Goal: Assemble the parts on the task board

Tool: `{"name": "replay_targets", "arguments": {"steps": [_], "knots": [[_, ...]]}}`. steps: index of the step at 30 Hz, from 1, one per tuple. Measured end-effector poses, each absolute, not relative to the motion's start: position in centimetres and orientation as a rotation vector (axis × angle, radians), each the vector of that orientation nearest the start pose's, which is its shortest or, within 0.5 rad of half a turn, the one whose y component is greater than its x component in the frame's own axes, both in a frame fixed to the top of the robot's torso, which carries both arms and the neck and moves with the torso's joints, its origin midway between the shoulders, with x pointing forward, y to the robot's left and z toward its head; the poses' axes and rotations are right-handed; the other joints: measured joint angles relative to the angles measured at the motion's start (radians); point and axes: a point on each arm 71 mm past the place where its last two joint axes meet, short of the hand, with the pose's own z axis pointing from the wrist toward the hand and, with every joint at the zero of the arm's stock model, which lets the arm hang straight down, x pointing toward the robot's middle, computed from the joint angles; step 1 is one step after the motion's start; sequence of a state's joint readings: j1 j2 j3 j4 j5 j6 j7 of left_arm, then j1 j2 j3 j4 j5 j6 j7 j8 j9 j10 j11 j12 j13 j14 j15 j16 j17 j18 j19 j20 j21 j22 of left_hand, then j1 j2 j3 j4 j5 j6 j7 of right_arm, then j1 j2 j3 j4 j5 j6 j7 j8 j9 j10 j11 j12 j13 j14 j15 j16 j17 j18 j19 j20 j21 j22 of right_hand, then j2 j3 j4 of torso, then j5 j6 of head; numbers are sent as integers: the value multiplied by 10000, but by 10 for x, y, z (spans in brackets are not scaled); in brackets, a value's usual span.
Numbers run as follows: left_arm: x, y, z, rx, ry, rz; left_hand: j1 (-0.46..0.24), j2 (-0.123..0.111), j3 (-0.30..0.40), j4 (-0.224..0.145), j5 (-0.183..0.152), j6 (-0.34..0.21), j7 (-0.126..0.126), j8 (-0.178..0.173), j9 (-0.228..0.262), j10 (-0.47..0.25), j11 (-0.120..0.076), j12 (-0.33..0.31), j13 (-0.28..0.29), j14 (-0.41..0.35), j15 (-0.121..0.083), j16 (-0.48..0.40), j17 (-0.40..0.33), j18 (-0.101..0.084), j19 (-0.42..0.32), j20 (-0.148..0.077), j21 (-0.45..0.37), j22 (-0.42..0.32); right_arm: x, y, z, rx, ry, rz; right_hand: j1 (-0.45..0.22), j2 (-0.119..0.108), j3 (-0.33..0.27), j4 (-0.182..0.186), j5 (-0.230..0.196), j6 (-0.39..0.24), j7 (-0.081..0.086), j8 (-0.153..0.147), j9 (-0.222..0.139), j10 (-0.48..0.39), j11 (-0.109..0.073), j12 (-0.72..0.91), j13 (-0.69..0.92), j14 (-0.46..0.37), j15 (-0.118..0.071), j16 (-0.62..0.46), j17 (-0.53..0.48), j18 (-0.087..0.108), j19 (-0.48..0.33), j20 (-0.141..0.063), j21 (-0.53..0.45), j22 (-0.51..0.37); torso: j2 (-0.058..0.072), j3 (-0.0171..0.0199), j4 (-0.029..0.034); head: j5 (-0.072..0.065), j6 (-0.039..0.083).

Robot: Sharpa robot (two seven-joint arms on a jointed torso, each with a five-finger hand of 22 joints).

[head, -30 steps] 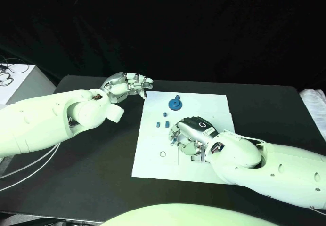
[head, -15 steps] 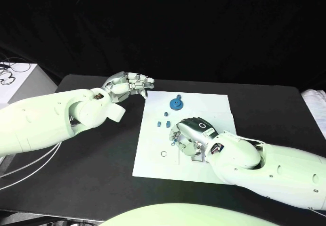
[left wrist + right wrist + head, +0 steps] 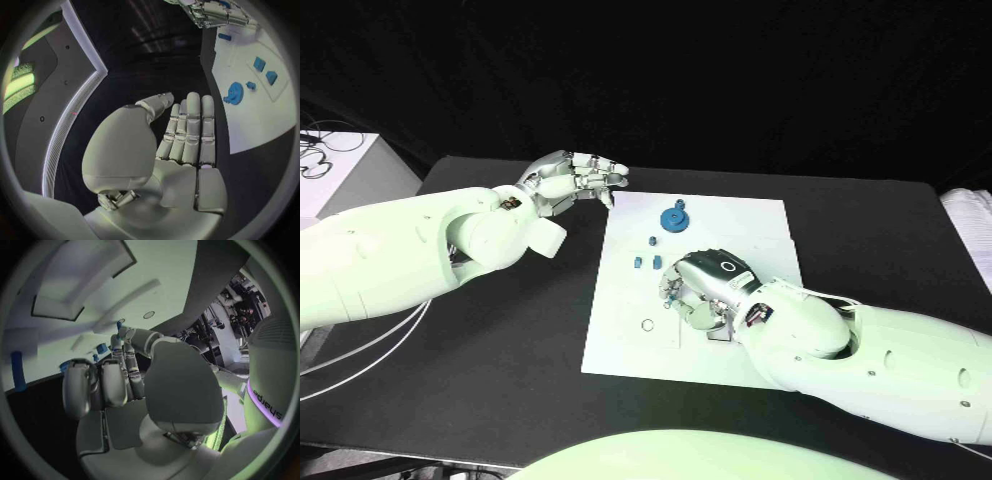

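The task board lay at the centre of the black worktop in the head view. The left hand hovered just past the board's upper left corner, empty, its fingers straight and side by side in the left wrist view. The right hand rested over the board's middle, fingers bent down above it; whether it held a part could not be told. A round blue part sat near the board's upper edge, with three small blue parts below it, close to the right hand's fingers. A small ring mark showed toward the board's lower left.
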State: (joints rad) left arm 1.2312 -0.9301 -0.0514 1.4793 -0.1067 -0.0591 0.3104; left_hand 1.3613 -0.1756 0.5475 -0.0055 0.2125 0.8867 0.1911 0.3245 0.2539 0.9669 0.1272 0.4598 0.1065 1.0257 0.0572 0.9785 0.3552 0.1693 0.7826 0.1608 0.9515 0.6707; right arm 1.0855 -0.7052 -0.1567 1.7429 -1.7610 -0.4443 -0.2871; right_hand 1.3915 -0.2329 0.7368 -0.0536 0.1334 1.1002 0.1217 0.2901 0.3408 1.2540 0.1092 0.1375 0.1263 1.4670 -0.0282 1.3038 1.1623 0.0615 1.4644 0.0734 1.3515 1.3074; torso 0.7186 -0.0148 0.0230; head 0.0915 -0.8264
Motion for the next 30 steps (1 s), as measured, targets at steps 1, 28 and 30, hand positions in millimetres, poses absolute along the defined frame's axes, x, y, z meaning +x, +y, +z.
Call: {"name": "replay_targets", "arguments": {"steps": [1,28,30], "knots": [[493,252,-172,-9895,15892,-15843,0,0,0,0,0,0,0,0,0,0,0,0,0,0,0,0,0,0,0,0,0,0,384,-80,-236,-4055,16057,7937,0,0,0,0,2,0,0,0,4,0,0,0,0,0,0,0,0,1,0,0,0,0,0,0,0,3,-5],[493,252,-173,-9895,15943,-15799,0,0,0,0,0,-36,36,0,-13,-37,36,0,2,0,0,0,1,0,0,0,0,-24,381,-76,-240,-4099,16147,7990,0,0,13,-48,-25,0,0,0,5,-2,-2,2,0,1,1,0,-15,1,0,0,0,6,-9,2,-3,63,-77],[493,252,-173,-9896,15947,-15797,0,0,0,1,0,-36,36,0,-13,-36,36,0,2,0,0,0,1,1,0,0,0,-23,381,-76,-241,-4102,16149,7974,0,-1,21,-40,-38,0,0,0,5,-3,-3,2,0,1,1,0,-15,0,0,0,0,6,-9,2,-8,65,-78]]}}
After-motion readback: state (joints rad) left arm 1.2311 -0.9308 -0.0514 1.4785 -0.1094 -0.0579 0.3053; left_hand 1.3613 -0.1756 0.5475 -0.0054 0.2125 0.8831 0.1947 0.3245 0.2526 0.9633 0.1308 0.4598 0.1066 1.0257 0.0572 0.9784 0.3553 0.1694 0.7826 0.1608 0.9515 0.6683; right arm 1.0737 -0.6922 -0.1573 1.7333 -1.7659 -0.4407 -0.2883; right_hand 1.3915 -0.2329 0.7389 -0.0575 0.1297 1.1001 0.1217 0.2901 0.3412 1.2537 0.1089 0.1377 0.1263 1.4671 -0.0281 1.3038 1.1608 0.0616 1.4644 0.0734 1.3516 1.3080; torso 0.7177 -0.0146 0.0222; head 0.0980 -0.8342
